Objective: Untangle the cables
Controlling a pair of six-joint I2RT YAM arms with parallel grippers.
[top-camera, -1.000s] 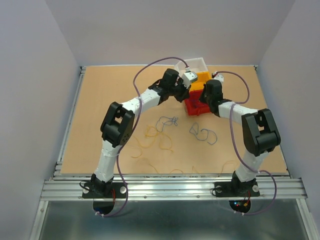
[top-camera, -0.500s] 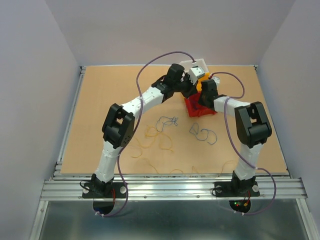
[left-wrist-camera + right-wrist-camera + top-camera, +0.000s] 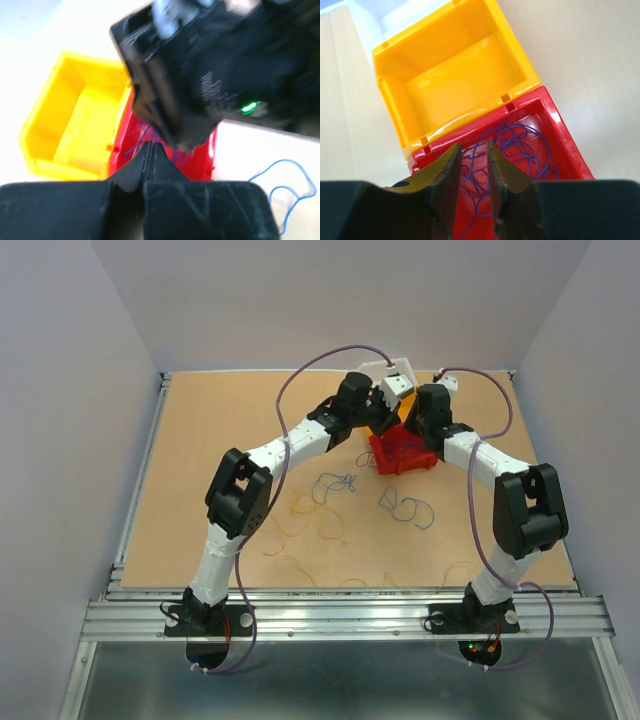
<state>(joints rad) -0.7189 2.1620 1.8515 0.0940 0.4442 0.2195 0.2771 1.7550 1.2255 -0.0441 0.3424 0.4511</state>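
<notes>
The right tool (image 3: 472,148) hangs over the red bin (image 3: 572,150), jaws narrowly parted and apparently empty, above the purple cable (image 3: 520,142) coiled inside. The left tool (image 3: 151,148), pinched shut, crowds beside it. The wrists could collide, or a clinging strand could ride back out onto the desk (image 3: 200,440).

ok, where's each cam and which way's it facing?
Top external: above, behind the bases, facing down at the table; left arm, right arm show.
Left wrist: down past shut left gripper at red bin, yellow bin; right arm intrudes.
Right wrist: down past open right gripper at cables in red bin.
Shared: both bins in both wrist views.
</notes>
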